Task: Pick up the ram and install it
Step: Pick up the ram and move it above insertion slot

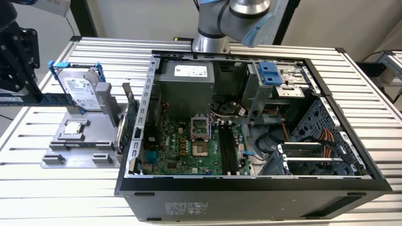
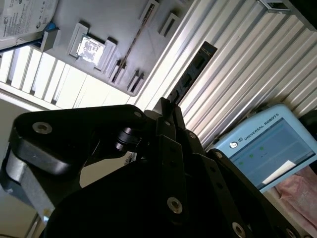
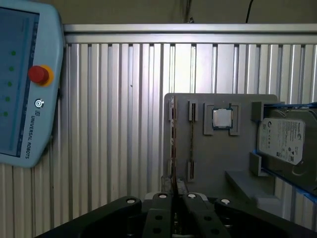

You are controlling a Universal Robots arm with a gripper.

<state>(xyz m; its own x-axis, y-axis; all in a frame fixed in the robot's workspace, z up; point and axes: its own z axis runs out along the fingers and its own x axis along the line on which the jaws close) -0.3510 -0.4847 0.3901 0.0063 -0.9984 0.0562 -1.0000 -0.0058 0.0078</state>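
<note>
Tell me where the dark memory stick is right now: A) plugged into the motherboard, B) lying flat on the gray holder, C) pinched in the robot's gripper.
C: in the second wrist view the gripper is shut on the ram, which juts out from it over the slatted table, outside the computer case.

The table (image 1: 56, 188) was silver, striped by its ribbed slats. On the exterior view's left, a grey holder (image 1: 75, 150) carried a silver hard drive (image 1: 82, 89) in a blue frame. The ram (image 1: 37, 99) was dark blue and the gripper (image 3: 174, 196) black. The computer case (image 1: 251, 200) was black and its motherboard (image 1: 179, 150) green, with red and yellow cables (image 1: 326, 139) on the exterior view's right. The teach pendant (image 3: 25, 114) was pale blue, with a red button (image 3: 38, 74) and green dots on its screen.
</note>
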